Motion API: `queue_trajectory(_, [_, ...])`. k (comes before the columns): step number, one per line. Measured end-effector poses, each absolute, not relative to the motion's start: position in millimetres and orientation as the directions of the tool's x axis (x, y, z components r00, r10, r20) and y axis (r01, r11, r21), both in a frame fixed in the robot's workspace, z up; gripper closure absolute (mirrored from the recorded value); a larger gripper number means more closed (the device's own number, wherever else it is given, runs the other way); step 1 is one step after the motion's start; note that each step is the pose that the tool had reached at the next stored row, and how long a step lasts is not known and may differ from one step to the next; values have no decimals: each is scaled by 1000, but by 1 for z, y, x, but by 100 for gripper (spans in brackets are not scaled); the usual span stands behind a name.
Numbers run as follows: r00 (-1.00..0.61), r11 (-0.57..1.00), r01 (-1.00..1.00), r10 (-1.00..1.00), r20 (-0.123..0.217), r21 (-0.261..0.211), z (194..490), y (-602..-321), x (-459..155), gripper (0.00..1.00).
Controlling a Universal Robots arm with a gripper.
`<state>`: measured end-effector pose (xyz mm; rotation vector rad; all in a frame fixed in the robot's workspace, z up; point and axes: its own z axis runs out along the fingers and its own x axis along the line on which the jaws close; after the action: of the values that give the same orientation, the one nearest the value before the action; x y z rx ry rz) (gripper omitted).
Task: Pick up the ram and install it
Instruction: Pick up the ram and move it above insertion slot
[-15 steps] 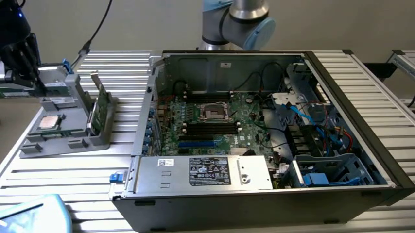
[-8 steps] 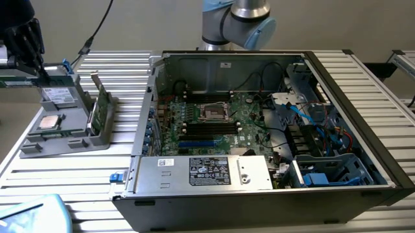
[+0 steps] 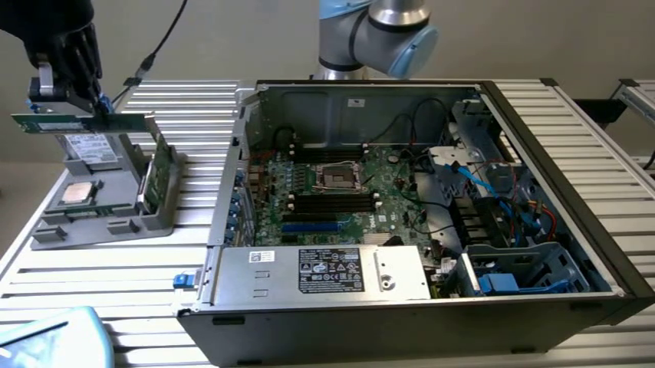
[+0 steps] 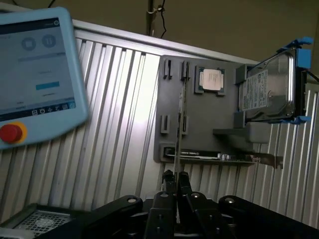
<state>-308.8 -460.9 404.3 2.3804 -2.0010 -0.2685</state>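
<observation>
1. Grip: the gripper [image 3: 70, 107] is pressed together on the ram [image 3: 82, 123], pinching the thin green stick by its upper edge. In the wrist view the ram [image 4: 178, 124] stands edge-on out of the closed fingertips [image 4: 169, 181].
2. Position: the ram hangs roughly level above the grey parts holder [image 3: 103, 222]. It is clear of the hard drive [image 3: 90, 149] and the processor [image 3: 78, 192], and well apart from the open computer case [image 3: 573, 299] at the exterior view's right.
3. Target: the black memory slots [image 3: 333, 203] on the motherboard [image 3: 307, 180] lie deep inside the case, with cables near.
4. Risk: the pinch covers little of a long board, so the ram could pivot or slip while carried.
5. Risk: a tilted or reversed stick would likely jam on the slot's key or latches, and pressing then might bend it.
6. Risk: the case wall or loose cables could catch the ram's ends on entry.
</observation>
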Motion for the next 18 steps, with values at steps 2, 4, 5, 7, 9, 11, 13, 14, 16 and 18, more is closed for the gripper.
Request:
queue_trajectory(2, [163,-178,-976,-980,-118,126,405,-463,-302,86])
queue_trajectory(4, [163,-178,-976,-979,-118,126,405,-464,-293,86])
queue_trajectory(5, [163,-178,-976,-979,-118,126,406,-465,-290,86])
queue_trajectory(7, [163,-178,-976,-979,-119,126,407,-467,-281,86])
queue_trajectory(9, [163,-179,-976,-979,-124,125,409,-469,-273,86])
queue_trajectory(11, [163,-180,-976,-978,-132,123,411,-471,-265,86])
queue_trajectory(13, [163,-180,-976,-977,-139,122,414,-473,-256,86])
queue_trajectory(14, [163,-181,-976,-976,-142,121,415,-474,-252,86])
queue_trajectory(16, [163,-181,-976,-976,-145,121,416,-475,-243,86])
queue_trajectory(18, [163,-181,-976,-976,-145,121,417,-477,-234,86])
